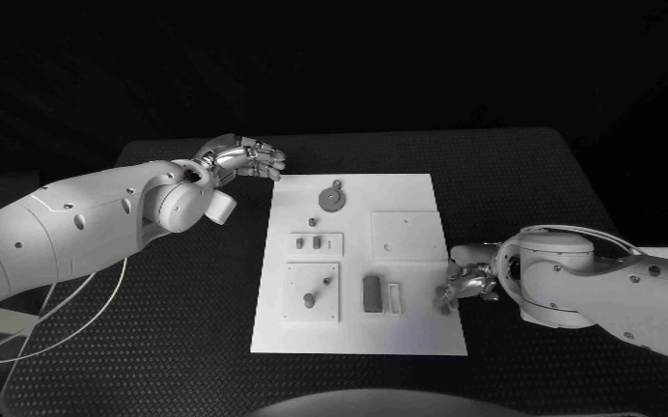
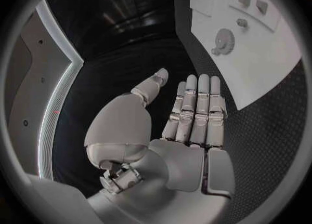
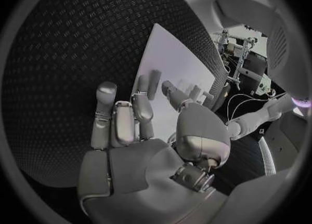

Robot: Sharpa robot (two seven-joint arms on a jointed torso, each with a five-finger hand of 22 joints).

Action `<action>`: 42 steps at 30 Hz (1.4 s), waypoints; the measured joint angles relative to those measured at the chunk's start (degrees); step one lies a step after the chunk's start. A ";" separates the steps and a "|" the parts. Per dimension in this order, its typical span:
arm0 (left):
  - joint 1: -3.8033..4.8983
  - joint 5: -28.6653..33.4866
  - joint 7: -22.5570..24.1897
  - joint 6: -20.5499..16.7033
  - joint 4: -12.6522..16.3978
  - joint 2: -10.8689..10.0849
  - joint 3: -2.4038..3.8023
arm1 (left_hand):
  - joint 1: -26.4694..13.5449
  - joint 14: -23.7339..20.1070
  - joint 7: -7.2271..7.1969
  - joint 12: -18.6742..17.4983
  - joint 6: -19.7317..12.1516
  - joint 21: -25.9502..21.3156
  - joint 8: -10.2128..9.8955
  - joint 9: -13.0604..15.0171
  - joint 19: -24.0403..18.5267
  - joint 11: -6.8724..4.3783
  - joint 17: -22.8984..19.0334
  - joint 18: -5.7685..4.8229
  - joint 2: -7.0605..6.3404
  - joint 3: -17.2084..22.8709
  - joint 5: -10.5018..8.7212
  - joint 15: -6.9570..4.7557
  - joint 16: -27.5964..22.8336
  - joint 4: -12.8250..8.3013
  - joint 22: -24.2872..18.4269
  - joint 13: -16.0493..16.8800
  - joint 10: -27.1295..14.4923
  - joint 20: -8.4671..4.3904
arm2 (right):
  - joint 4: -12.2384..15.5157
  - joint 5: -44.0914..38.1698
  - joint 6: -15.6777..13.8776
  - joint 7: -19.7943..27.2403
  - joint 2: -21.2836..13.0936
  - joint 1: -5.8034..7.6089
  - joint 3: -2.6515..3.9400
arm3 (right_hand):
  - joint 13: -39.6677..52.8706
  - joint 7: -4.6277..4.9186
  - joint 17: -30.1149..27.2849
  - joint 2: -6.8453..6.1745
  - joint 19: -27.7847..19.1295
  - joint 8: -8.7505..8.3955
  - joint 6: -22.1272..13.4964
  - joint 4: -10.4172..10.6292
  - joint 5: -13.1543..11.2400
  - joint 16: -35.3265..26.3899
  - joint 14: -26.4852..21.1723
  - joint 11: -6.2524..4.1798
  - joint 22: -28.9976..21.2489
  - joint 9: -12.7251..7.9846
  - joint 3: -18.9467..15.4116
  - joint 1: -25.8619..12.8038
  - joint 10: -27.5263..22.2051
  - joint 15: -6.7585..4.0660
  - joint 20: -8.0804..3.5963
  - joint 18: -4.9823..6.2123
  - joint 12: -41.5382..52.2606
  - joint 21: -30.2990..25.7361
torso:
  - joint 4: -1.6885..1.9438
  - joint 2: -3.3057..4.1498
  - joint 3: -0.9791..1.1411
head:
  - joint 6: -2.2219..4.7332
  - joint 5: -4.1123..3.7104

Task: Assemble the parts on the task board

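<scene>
The left hand [image 1: 245,158] hovers over the black desk [image 1: 181,340] just off the far left corner of the task board [image 1: 418,335]. Its fingers [image 2: 195,104] lie straight and side by side with the thumb spread away, and the palm holds nothing.

Nearest that hand, on the far part of the board, lies a round gear-like part [image 1: 333,197] with a small stem pointing away from the robot; the left wrist view shows it as a toothed disc [image 2: 223,40]. Nearer the robot from the gear, a small raised plate [image 1: 316,243] carries two short upright pieces. Beside it, toward the right hand, sits a plate [image 1: 405,235] with holes in it. Nearer the robot, a larger square plate [image 1: 314,291] bears a small peg and a knob. Between that plate and the right hand lie a dark rectangular block [image 1: 372,293] and, just beside it, a pale slim empty frame.

The right hand [image 1: 468,285] hovers over the board's right edge, near the pale frame. Its fingers [image 3: 124,122] are loosely extended and somewhat apart, holding a slim dark bar between thumb and finger.
</scene>
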 measured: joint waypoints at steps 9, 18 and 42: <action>0.00 0.00 -0.02 0.09 -0.01 -0.11 -0.02 | 0.00 0.00 0.00 0.00 0.00 0.00 0.00 0.00 0.00 0.00 0.05 0.00 0.00 0.00 0.00 0.00 0.00 0.00 -0.05 0.00 0.00 0.00 | -0.70 -1.56 -0.21 0.07 1.32 -0.84 0.48 | -0.04 -0.01 0.05 -0.55 0.04 0.14 0.75 -0.05 0.00 0.00 0.12 -0.21 0.00 0.13 0.68 0.15 0.23 0.11 0.05 -0.01 0.00 0.00 | 0.06 0.02 0.04 | -0.16 0.07; 0.00 0.00 -0.05 0.19 -0.01 -0.26 -0.05 | 0.00 0.00 0.00 0.00 0.00 0.00 0.00 0.00 0.00 0.00 0.11 0.00 0.00 0.00 0.00 0.00 -0.22 0.00 -0.05 -0.05 0.00 0.00 | -0.70 -4.46 -0.85 0.48 2.41 -1.40 0.69 | -1.11 -0.54 -0.93 2.40 -0.35 0.48 0.26 -6.12 0.00 -0.49 -0.62 0.61 -0.01 0.25 1.20 6.43 -0.65 0.15 -0.10 -0.01 -2.03 0.00 | 0.06 0.03 0.07 | -0.41 0.25; 0.00 0.00 -0.16 0.36 0.08 -0.36 -0.07 | -0.46 0.00 0.00 0.00 0.00 0.00 0.00 -0.05 0.00 0.00 0.30 0.00 0.01 -0.15 0.00 0.00 -0.22 0.15 -0.04 -0.09 0.00 0.00 | -0.53 -4.92 -2.36 0.88 2.66 -1.56 0.58 | -1.96 -1.43 -2.08 3.88 -2.37 0.50 -0.73 -6.48 0.01 -0.92 -2.44 1.97 0.03 -0.06 -1.28 12.01 -2.58 1.60 1.10 -0.08 -3.78 0.00 | 0.06 0.01 0.04 | -0.77 0.31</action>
